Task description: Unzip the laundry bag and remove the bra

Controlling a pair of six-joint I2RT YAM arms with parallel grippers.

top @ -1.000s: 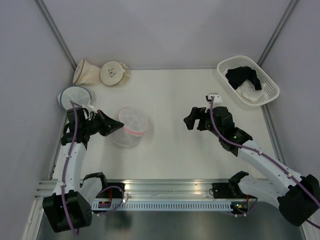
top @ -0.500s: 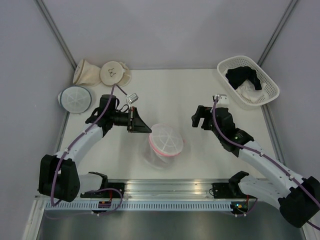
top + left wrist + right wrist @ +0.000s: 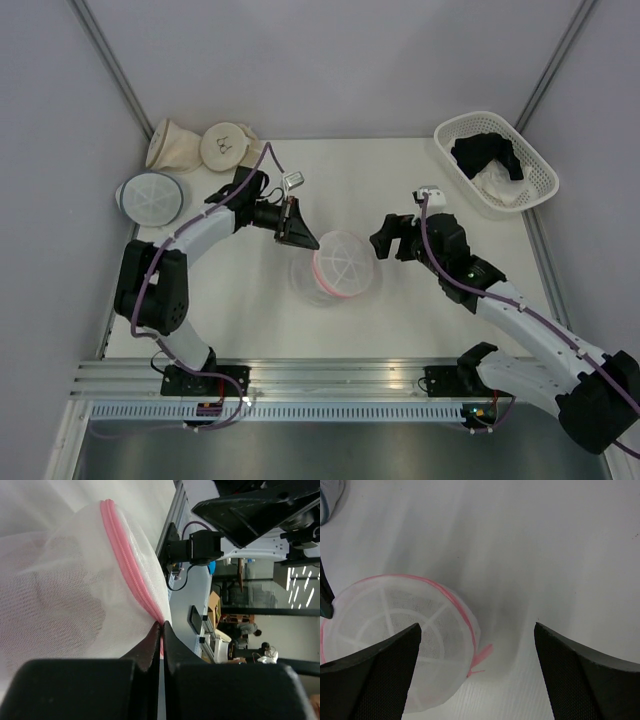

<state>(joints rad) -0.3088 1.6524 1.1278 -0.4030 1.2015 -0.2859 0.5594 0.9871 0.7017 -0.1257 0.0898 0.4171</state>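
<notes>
Left tool, clamped on the rim of the laundry bag, has hauled it beside the right tool, which gapes empty. Unzipping can likely begin.

The left pincer, clamped on the laundry bag, has dragged it rightward to just beside the right pincer.

On the counter: one pink-rimmed mesh laundry bag, one grey-blue-rimmed mesh pouch, two beige round pouches, and one white basket holding one black garment and one white cloth. Two robot arms, each with one pair of jaws
</notes>
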